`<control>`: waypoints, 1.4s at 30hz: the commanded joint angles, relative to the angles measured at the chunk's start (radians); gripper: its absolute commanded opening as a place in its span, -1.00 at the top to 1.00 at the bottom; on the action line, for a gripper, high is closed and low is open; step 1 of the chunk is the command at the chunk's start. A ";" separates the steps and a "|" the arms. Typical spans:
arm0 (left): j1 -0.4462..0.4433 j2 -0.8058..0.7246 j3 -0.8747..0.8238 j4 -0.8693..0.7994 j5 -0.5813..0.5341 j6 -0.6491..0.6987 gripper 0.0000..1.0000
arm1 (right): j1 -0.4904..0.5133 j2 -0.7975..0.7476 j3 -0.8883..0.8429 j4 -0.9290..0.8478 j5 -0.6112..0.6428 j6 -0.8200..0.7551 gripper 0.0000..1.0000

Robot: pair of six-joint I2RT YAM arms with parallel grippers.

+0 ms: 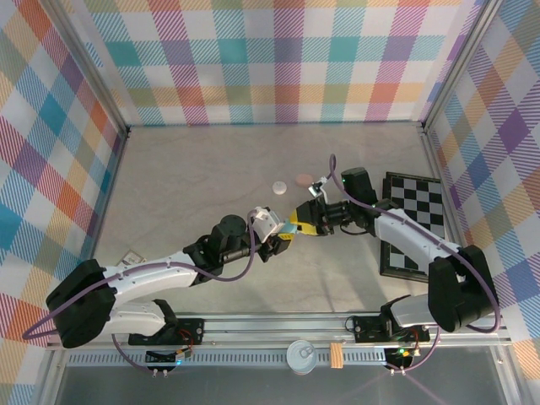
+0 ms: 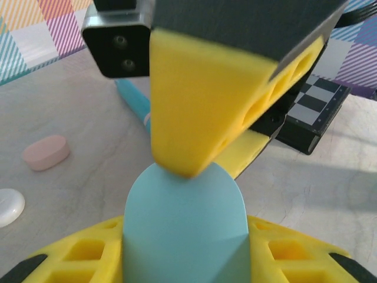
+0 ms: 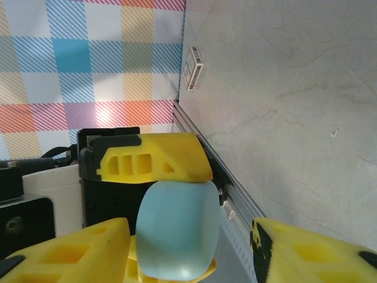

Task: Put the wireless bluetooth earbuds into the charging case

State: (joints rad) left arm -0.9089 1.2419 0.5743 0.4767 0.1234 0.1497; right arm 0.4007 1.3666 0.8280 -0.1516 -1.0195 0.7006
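Observation:
My left gripper (image 1: 285, 229) is shut on a teal pebble-shaped charging case (image 1: 289, 229), lifted above the middle of the table. In the left wrist view the case (image 2: 185, 218) stands up between my left gripper's yellow fingers (image 2: 88, 250), and a right finger (image 2: 194, 118) rests its tip on the case's top edge. My right gripper (image 1: 298, 226) meets it from the right. In the right wrist view the case (image 3: 174, 224) sits beside one right finger (image 3: 65, 253), while the other finger (image 3: 312, 253) stands apart from it, so the right jaws are open around it. The earbuds are out of view.
A pink case (image 1: 304, 179) and a white case (image 1: 278, 187) lie on the table behind the grippers. A teal strip (image 2: 132, 100) lies beyond the case. A checkerboard tray (image 1: 413, 224) sits at the right under the right arm. A small object (image 1: 132, 257) rests by the left wall.

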 commanded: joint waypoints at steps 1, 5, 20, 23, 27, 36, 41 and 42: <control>0.014 0.013 0.034 0.064 0.028 0.001 0.36 | 0.009 0.008 0.012 0.006 -0.036 -0.023 -0.01; 0.032 0.030 0.030 0.095 0.041 -0.009 0.36 | 0.010 0.021 0.028 -0.023 -0.035 -0.042 0.22; 0.048 0.055 0.058 0.060 0.037 0.033 0.35 | 0.019 0.033 0.082 -0.098 -0.028 -0.041 0.27; 0.049 0.062 0.061 0.065 0.043 0.034 0.35 | 0.021 0.038 0.082 -0.103 -0.016 -0.040 0.38; 0.050 0.060 0.056 0.068 0.044 0.031 0.33 | 0.019 0.037 0.083 -0.100 -0.002 -0.034 0.55; 0.115 0.018 -0.003 0.274 0.068 -0.084 -0.87 | -0.045 -0.017 0.060 0.097 -0.035 0.145 0.71; 0.206 0.047 -0.038 0.541 0.130 -0.191 -1.00 | -0.091 -0.046 0.038 0.346 -0.065 0.357 0.78; 0.226 0.069 -0.044 0.620 0.138 -0.222 -0.99 | -0.098 -0.043 0.034 0.411 -0.066 0.417 0.80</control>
State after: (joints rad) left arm -0.7246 1.2892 0.5541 0.8268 0.2096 0.0216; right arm 0.3164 1.3479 0.8772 0.0387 -1.0378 0.9436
